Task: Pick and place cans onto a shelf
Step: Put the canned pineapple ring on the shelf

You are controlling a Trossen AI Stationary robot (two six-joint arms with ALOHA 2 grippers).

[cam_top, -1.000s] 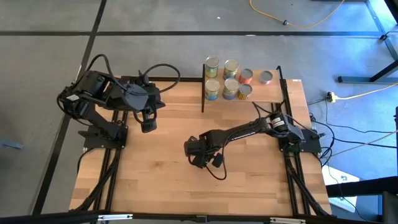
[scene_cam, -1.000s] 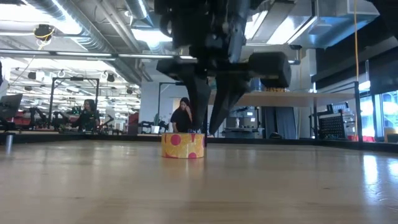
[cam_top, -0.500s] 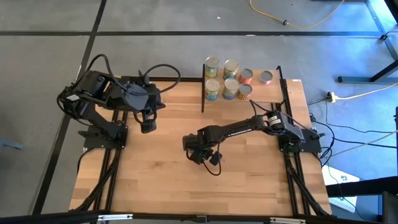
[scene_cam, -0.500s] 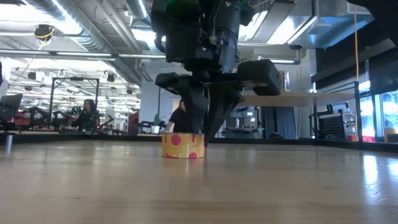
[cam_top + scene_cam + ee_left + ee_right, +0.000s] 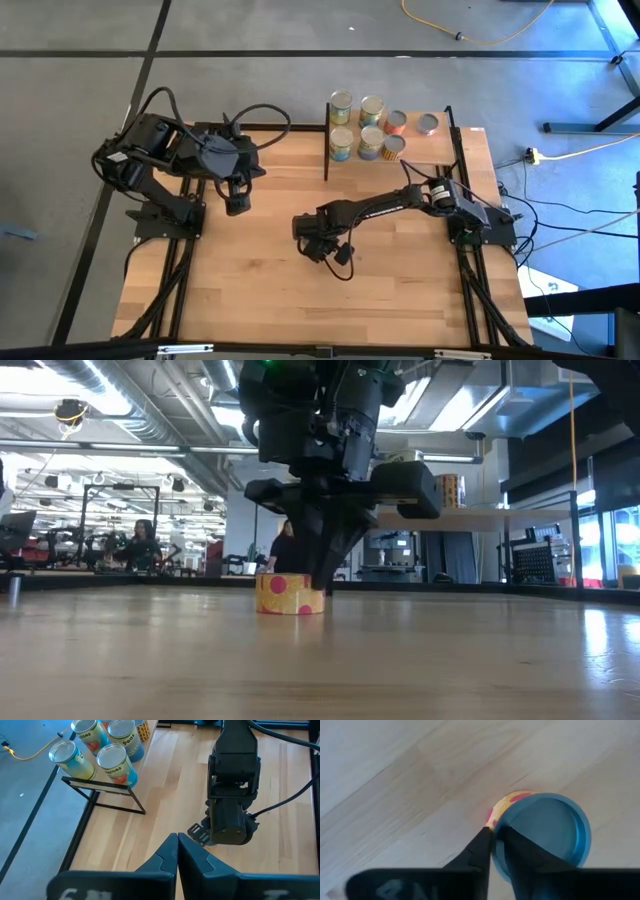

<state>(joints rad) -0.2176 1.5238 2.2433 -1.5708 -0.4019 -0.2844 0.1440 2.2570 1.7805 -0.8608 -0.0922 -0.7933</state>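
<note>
A small yellow can with pink dots (image 5: 290, 595) and a blue top (image 5: 540, 835) stands on the wooden table near its middle. My right gripper (image 5: 315, 240) is over it, pointing down, with its fingers closing at the can's right rim (image 5: 320, 580). In the high view the gripper hides the can. My left gripper (image 5: 237, 205) is shut and empty above the table's far left part. The light-wood shelf (image 5: 432, 150) with black posts stands at the far right. It holds several cans (image 5: 371, 143). My right gripper has the can's rim (image 5: 493, 820) between its two fingers. One finger (image 5: 481, 842) is on the outer wall and the other (image 5: 512, 845) is over the blue top. The fingers come from above, pointing down. The can's base rests on the table.
The right arm (image 5: 227, 820) stretches from the table's right edge to its middle. Bare wood lies between the can and the shelf's black frame (image 5: 112, 795). People are in the room far behind the table (image 5: 140, 545).
My right gripper has moved a little toward the table's left and far edges and come down onto the yellow can. Its fingers, partly open a second ago, are closing on the can's rim.
</note>
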